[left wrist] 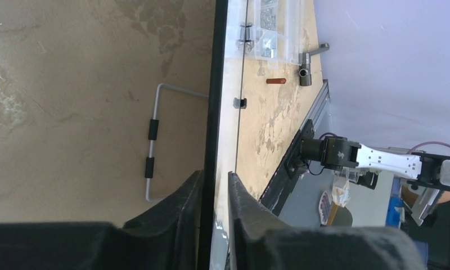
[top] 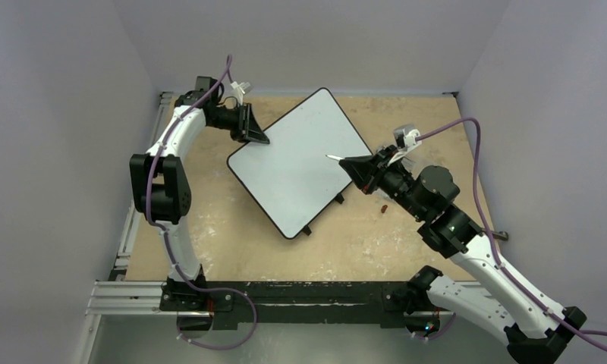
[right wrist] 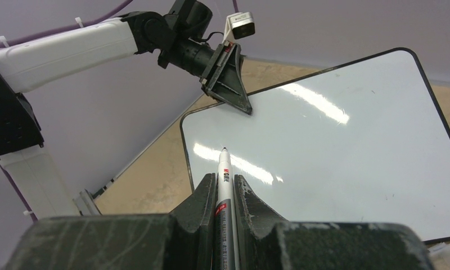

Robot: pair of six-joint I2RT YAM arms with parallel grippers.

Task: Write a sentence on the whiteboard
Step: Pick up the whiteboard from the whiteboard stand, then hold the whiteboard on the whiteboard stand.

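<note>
Here, the whiteboard [top: 297, 163] is propped at a tilt on its wire stand on the table [top: 232, 243], in the middle and nearer the far edge. It is turned so that one rounded corner points at the far edge and another at the near edge. Its face is plain white with streaks of glare, and two small black feet show along its near right side. The left gripper [top: 261, 139] reaches in from the table's far left corner and meets the board on its far left side, close to the board's left corner. In the left wrist view its two dark fingers [left wrist: 183, 214] stand on either side of the thin black rim, closing on it, the board [left wrist: 225, 140] not yet clamped at its edge between them. The right gripper [top: 346, 163] comes in from the table's right edge, its jaws closed on a slim red-and-white marker [top: 334, 158] that sticks out beyond them. The marker's dark tip is over the right part of the board, but does not touch the surface. A small reddish cap [top: 384, 205] lies on the bare table just off the board's right side, beneath the right arm. The left wrist view also shows a clear plastic box [left wrist: 268, 28] of metal bits and a grey metal fitting [left wrist: 306, 72] beyond the cap.
</note>
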